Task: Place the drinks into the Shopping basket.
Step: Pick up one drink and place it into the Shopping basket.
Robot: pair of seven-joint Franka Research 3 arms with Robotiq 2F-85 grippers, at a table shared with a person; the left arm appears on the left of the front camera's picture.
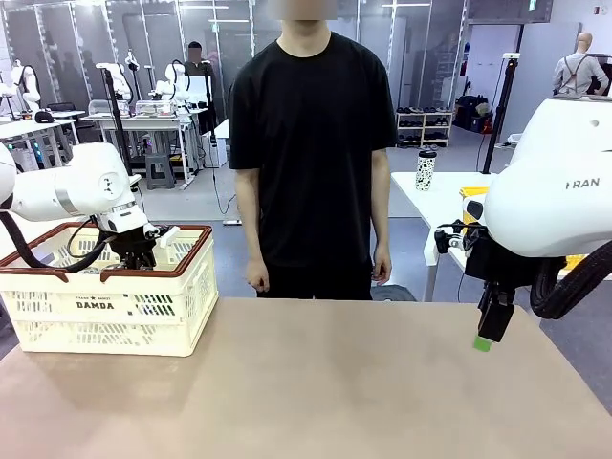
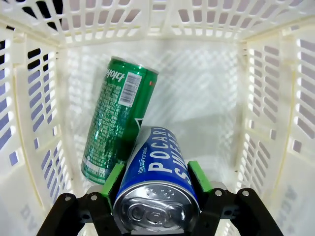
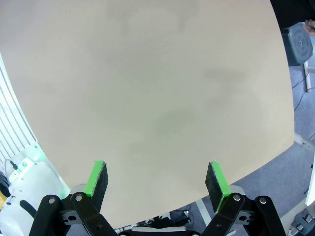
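Observation:
The cream Shopping basket point(image 1: 105, 320) with its reddish-brown rim stands at the table's left end. My left gripper point(image 1: 136, 256) reaches down inside it. In the left wrist view, the left gripper point(image 2: 155, 173) has its green pads against the sides of a blue Pocari Sweat can point(image 2: 160, 184), which tilts with its lower end at the right side of a green can point(image 2: 118, 118). The green can lies loose on the basket floor. My right gripper point(image 1: 488, 330) hangs open over the table's right edge, nothing between its fingers point(image 3: 98, 178).
A person in a black shirt point(image 1: 311, 143) stands at the far side, hands down at their sides. The tan tabletop point(image 1: 335, 382) is bare between basket and right arm. A spotted tumbler point(image 1: 425, 169) stands on a white table behind.

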